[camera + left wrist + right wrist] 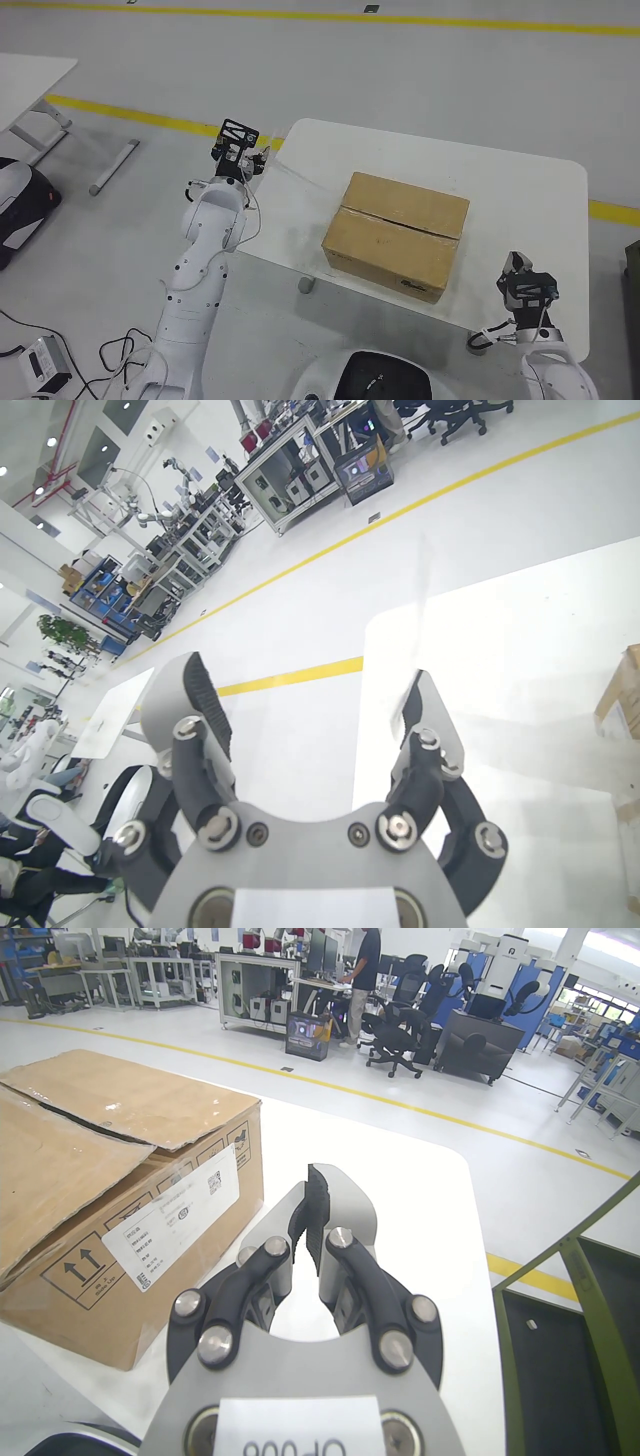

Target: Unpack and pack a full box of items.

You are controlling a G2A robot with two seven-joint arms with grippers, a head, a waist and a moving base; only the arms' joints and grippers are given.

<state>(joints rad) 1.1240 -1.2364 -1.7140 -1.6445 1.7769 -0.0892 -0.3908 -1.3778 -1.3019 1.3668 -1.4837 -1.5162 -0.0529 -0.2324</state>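
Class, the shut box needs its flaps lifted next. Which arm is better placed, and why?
Probably right: the right gripper sits beside the box, while the left gripper hangs off a corner of the table.

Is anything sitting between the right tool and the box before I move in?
Nothing visible does. Only bare table separates the shut right tool from the labelled side of the box.

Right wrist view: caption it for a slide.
Shut right claw beside the brown cardboard box, flaps down, on the white table.
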